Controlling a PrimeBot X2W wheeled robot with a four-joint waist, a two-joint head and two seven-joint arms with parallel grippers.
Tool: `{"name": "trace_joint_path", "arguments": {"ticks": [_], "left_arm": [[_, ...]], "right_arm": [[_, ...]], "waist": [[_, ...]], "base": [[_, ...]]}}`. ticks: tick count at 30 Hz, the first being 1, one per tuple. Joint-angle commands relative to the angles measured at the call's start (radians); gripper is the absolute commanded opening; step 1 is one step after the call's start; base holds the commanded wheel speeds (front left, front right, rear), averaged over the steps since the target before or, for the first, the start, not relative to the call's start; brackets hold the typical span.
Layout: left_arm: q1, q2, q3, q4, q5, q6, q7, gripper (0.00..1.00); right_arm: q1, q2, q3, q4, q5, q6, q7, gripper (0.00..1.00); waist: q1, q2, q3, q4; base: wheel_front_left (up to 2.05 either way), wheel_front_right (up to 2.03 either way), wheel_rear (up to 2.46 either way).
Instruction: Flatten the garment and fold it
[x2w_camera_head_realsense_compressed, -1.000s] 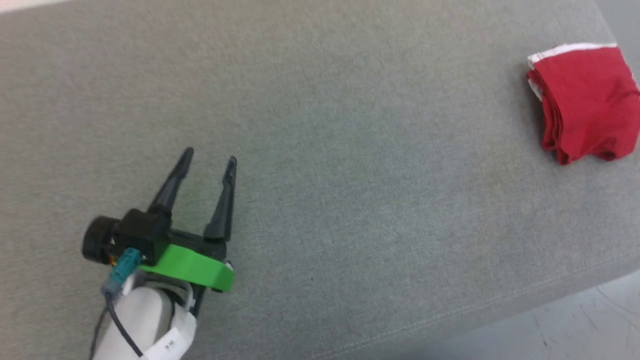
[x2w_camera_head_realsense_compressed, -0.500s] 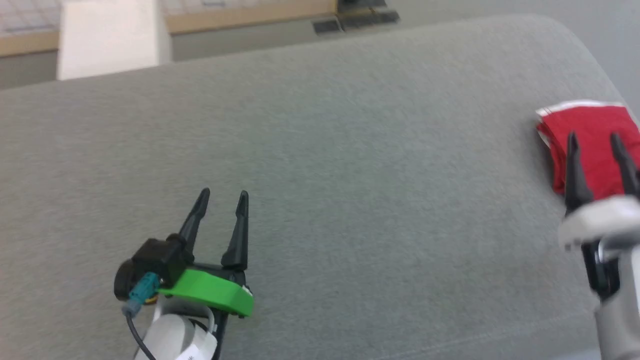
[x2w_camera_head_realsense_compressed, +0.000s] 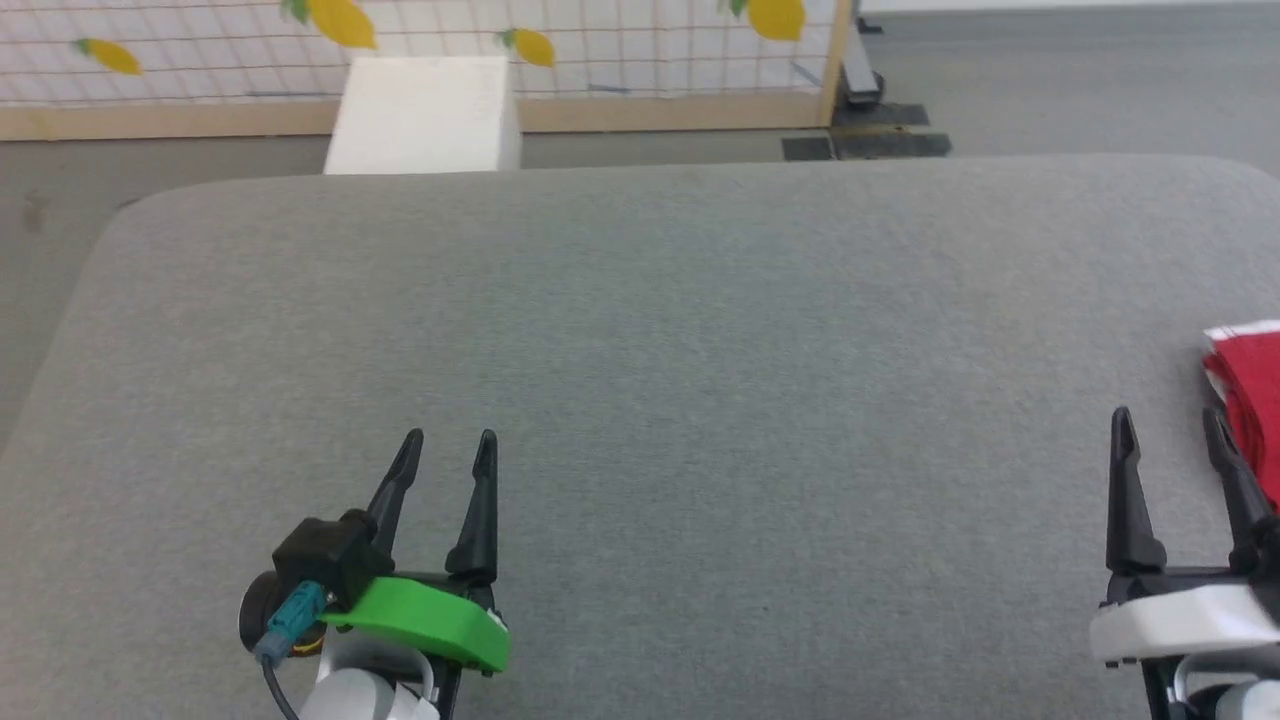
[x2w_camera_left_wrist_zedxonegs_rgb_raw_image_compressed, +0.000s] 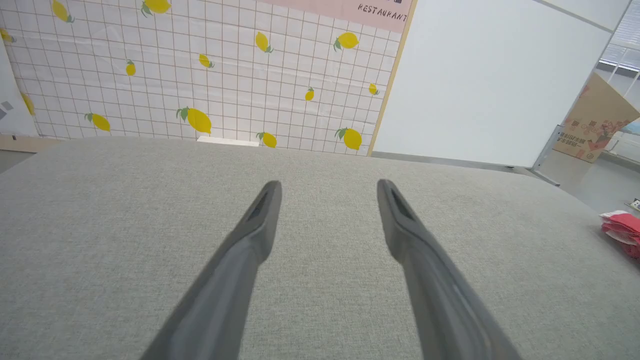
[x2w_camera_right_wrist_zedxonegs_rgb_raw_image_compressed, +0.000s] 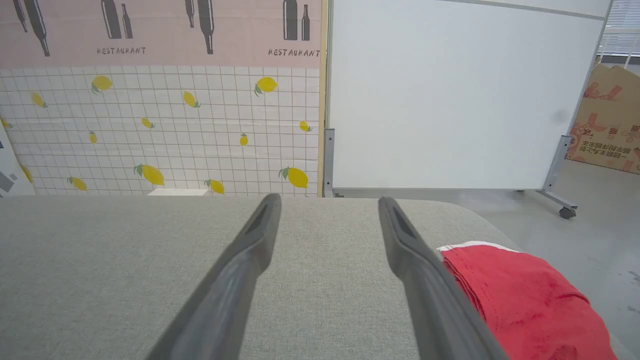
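Observation:
The garment (x2w_camera_head_realsense_compressed: 1252, 405) is a folded stack of bright red fabric with a white edge, lying at the far right rim of the grey padded table (x2w_camera_head_realsense_compressed: 640, 330). In the right wrist view the garment (x2w_camera_right_wrist_zedxonegs_rgb_raw_image_compressed: 520, 300) lies just right of my right finger. My right gripper (x2w_camera_head_realsense_compressed: 1168, 424) is open at the lower right, close beside the garment's left side and empty. At the lower left my left gripper (x2w_camera_head_realsense_compressed: 448, 443) is open and empty over bare table. The left wrist view catches the garment (x2w_camera_left_wrist_zedxonegs_rgb_raw_image_compressed: 622, 231) far off at the right edge.
Beyond the table's far edge stand a white box (x2w_camera_head_realsense_compressed: 425, 115) and a lemon-patterned grid wall (x2w_camera_head_realsense_compressed: 600, 45). A white panel on wheels (x2w_camera_right_wrist_zedxonegs_rgb_raw_image_compressed: 450, 95) and a cardboard box (x2w_camera_right_wrist_zedxonegs_rgb_raw_image_compressed: 607, 127) stand to the right. The floor drops off past the table's rounded right corner.
The head camera has tilted up, so the far wall and floor came into sight. The right gripper has come into the view, beside the garment. The left gripper has moved and hangs above the table.

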Motion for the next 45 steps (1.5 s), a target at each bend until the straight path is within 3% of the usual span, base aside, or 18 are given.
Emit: {"name": "trace_joint_path", "arguments": {"ticks": [1,15,37,38,45], "left_arm": [[0.016,-0.005,0.007,0.006,0.006,-0.004,-0.003,1.0],[0.062,-0.011,0.028,0.0,-0.001,-0.006,-0.004,1.0],[0.076,-0.012,0.025,0.0,-0.005,0.002,-0.004,1.0],[0.065,-0.008,0.025,-0.002,0.0,0.0,0.0,0.0],[0.065,-0.007,0.025,-0.002,0.0,0.0,0.002,0.0]], "right_arm": [[0.023,0.009,0.001,-0.015,-0.013,-0.002,-0.005,1.0],[0.17,0.023,0.018,-0.084,0.039,-0.002,-0.005,1.0],[0.167,0.023,0.042,-0.065,0.08,-0.002,-0.005,1.0],[0.166,0.02,0.04,-0.068,0.075,0.0,0.0,0.0],[0.166,0.02,0.04,-0.068,0.074,0.0,0.002,0.0]], "waist": [[0.0001,0.0,-0.033,0.049],[0.0001,0.0,-0.066,0.086],[0.0001,0.0,-0.069,0.075],[0.0001,0.0,-0.069,0.075],[0.0001,0.0,-0.069,0.075]], "base": [[0.0,0.0,0.0],[0.0,0.0,0.0],[0.0,0.0,0.0],[0.0,0.0,0.0],[0.0,0.0,0.0]]}}
